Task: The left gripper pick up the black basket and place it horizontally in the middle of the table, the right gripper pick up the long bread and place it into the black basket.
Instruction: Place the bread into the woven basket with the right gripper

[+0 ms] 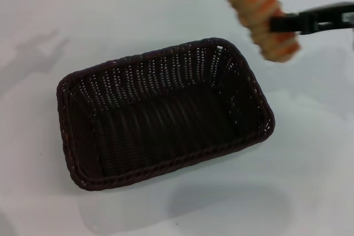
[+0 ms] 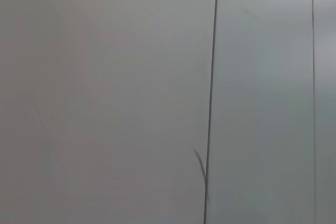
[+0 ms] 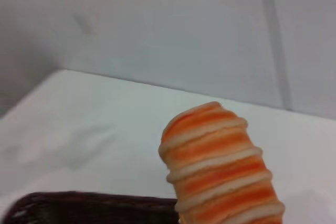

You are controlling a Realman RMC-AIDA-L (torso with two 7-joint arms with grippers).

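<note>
- Head view: we see the right gripper (image 1: 278,24) reaching in level from the 3 o'clock edge, its black fingers pinching the long bread (image 1: 263,14) about the middle. The loaf hangs in the air, tilted, its upper end toward 11 o'clock and its lower end toward 5 o'clock, just past the far right corner of the black basket (image 1: 160,111). The arm behind the gripper is cut off by the frame edge. The basket lies long side across the white table (image 1: 310,181), its far right corner raised toward 1 o'clock, and nothing shows inside it. The left gripper does not appear here.
- Left wrist view: we make out only a pale wall panel (image 2: 105,98) with a dark vertical seam (image 2: 211,98); no fingers show, so we cannot say how the left gripper stands.
- Right wrist view: the bread (image 3: 220,166) fills the near field, its lower end cut off by the frame. A strip of basket rim (image 3: 89,203) shows below it at 7 o'clock, with the table (image 3: 105,124) beyond. The gripper's own fingers are out of sight here.
</note>
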